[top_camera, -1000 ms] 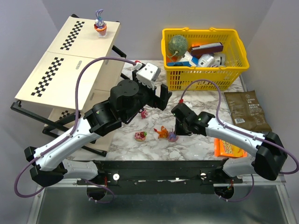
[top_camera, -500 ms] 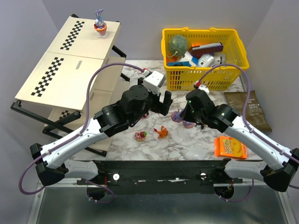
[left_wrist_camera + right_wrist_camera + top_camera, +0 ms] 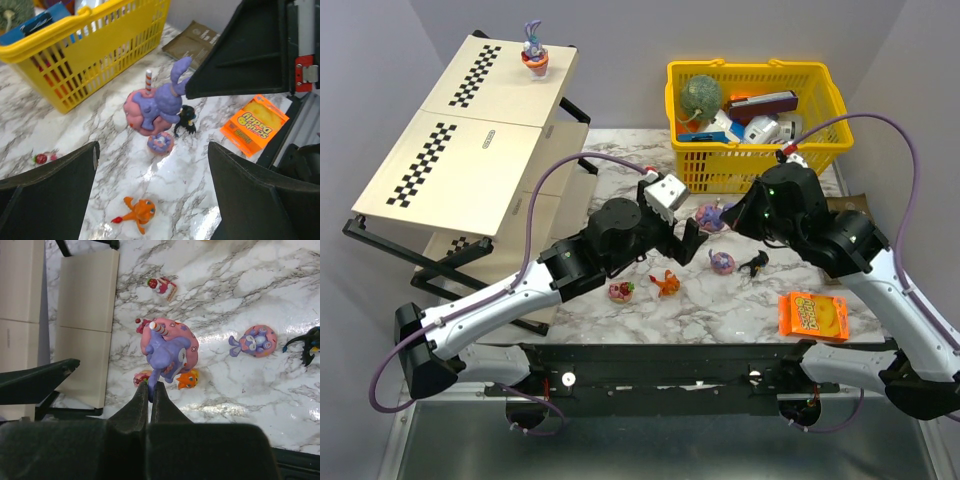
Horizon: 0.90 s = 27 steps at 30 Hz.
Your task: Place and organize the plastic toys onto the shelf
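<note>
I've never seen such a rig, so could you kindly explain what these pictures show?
Two robot arms are bolted to a marble-patterned table. The wide picture comes from a fixed camera above and behind them; the other two come from a camera on each wrist, so dark fingers frame them. The jaws of the right arm are shut on the ear of a purple rabbit on a pink doughnut, apparently lifted off the table. The jaws of the left arm are open and empty, pointing toward it. On the table lie an orange figurine, a black figurine, a small purple doughnut toy, a pink toy, an orange sponge packet and a yellow basket. The slanted shelf carries one rabbit toy.
</note>
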Each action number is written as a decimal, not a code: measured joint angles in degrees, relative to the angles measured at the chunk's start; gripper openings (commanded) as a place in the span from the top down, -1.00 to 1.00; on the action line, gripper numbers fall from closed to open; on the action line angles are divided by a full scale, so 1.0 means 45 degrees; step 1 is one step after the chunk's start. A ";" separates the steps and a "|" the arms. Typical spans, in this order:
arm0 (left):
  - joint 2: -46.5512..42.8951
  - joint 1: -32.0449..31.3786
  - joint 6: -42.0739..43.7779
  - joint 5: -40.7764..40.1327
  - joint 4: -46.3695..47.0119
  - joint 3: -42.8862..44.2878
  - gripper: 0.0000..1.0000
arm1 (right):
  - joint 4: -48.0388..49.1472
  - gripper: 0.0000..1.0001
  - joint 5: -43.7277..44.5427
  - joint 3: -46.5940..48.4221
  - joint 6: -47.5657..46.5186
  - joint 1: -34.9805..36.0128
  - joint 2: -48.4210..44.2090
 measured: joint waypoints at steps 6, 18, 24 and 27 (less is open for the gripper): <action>0.0063 -0.0015 0.0583 0.1088 0.1525 -0.0073 -0.98 | -0.0452 0.99 -0.0452 0.0874 0.0063 -0.0073 -0.0034; 0.1661 -0.0253 0.1885 0.2205 0.2424 0.0034 -0.86 | -0.0928 0.99 -0.1093 0.1438 0.0063 -0.0073 -0.0039; 0.1909 -0.0393 0.2132 0.1768 0.2851 0.0073 -0.75 | -0.1103 0.99 -0.1132 0.1438 0.0063 -0.0083 -0.0039; 0.1914 -0.0505 0.2380 0.1326 0.3254 0.0073 -0.73 | -0.1103 0.99 -0.1146 0.1438 0.0063 -0.0083 -0.0039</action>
